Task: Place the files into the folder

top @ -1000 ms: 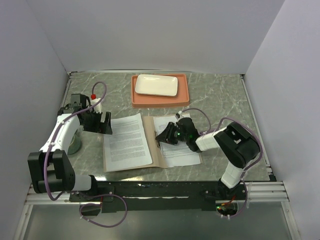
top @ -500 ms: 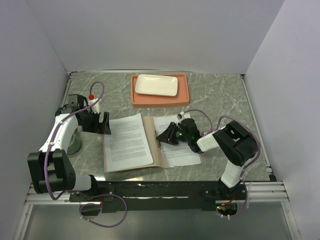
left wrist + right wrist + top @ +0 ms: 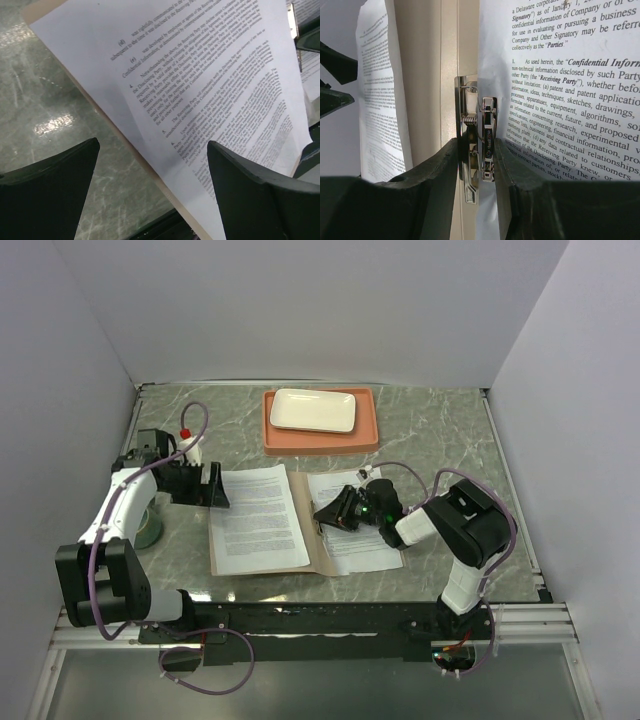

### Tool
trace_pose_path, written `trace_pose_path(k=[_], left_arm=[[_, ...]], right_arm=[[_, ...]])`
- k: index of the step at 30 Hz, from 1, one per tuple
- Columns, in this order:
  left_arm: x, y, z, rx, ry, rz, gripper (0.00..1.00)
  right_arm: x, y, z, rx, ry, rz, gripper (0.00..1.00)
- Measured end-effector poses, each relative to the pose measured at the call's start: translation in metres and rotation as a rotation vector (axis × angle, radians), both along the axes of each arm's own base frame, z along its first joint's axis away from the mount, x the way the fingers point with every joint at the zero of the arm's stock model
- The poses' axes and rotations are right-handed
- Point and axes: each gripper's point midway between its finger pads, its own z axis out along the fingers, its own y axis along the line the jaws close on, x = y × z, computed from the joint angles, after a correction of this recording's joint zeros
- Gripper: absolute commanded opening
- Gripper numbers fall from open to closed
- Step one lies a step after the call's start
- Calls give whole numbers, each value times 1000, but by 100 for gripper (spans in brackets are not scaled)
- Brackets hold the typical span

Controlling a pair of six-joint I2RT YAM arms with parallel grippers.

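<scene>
Folder (image 3: 314,545) lies open (right gripper (image 3: 476,150) pinching its clip (image 3: 487,115)).

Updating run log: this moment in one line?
left gripper open by left sheet | right gripper shut on clip | left sheet on folder

The left arm (image 3: 118,508) reaches forward from its base, its wrist bent toward the centre. The left gripper (image 3: 210,486) points rightward with its jaws spread wide. The right arm (image 3: 468,530) folds at the elbow and stretches left, held low. The right gripper (image 3: 476,147) has its jaws partly closed, and its fingers (image 3: 435,170) appear to pinch the folder's metal clip (image 3: 487,127) from both sides.
</scene>
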Motion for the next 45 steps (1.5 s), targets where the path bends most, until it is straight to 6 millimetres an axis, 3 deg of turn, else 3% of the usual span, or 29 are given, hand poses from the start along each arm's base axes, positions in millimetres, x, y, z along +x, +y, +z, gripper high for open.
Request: trace_pose_path(k=[13, 23, 33, 38, 45], left_arm=[[3, -51, 6, -59, 0, -83, 96], [31, -66, 62, -98, -115, -109, 96], [18, -72, 64, -138, -79, -114, 96], [15, -76, 67, -154, -69, -124, 96], [17, -96, 86, -192, -86, -164, 96]], right_arm=[[-4, -5, -1, 16, 27, -9, 0], [-1, -7, 3, -144, 29, -31, 0], [-4, -4, -1, -259, 31, -30, 6], [-3, 9, -1, -296, 36, -16, 19], [-4, 47, -2, -338, 41, 37, 33]])
